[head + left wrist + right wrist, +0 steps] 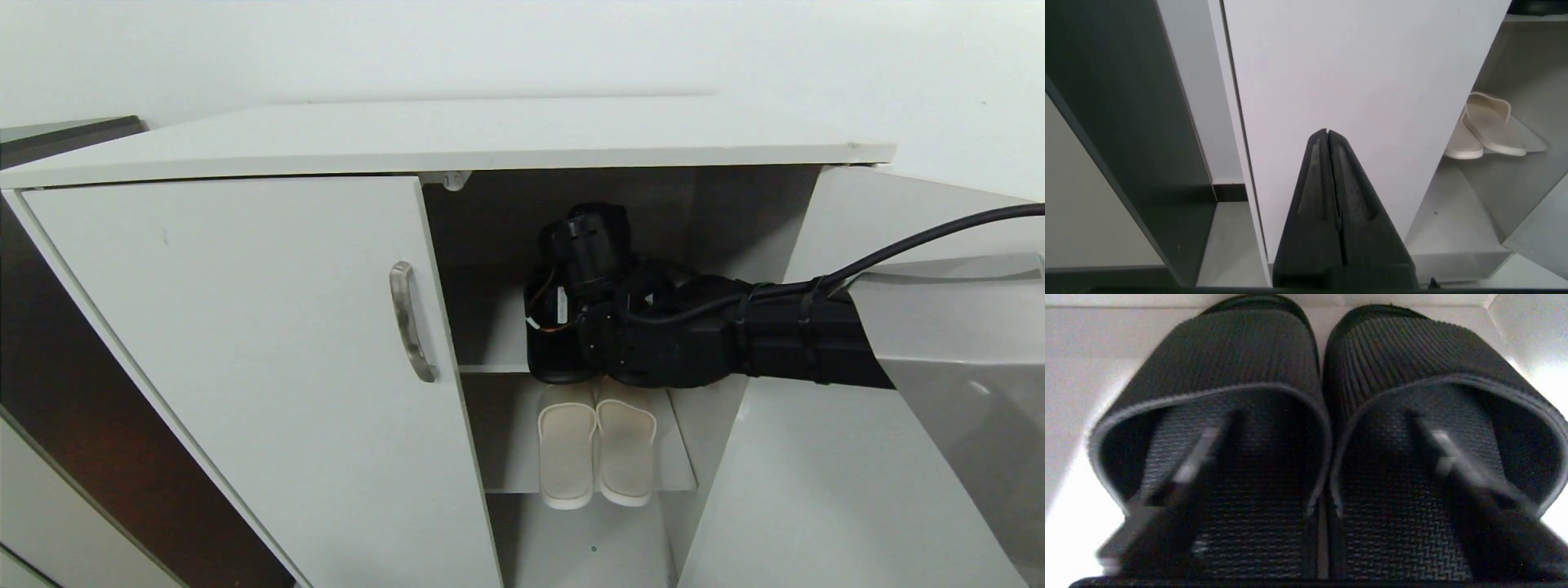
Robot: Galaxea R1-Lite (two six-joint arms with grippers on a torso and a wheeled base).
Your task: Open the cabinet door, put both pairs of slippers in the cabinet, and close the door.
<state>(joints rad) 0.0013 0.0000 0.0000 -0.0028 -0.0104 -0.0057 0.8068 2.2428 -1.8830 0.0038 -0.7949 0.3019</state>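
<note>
Head view: right arm inside cabinet

We find no lettering, number or sign that we can read. A small white tag sits on the black right arm near the middle of the head view, inside the white flat-topped cabinet, but whatever is printed on it is too small for us to make out.

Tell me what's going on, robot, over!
Left gripper shut, facing closed left door. Right gripper open, a finger inside each black slipper, upper shelf. White slippers on lower shelf. Right door open.
</note>
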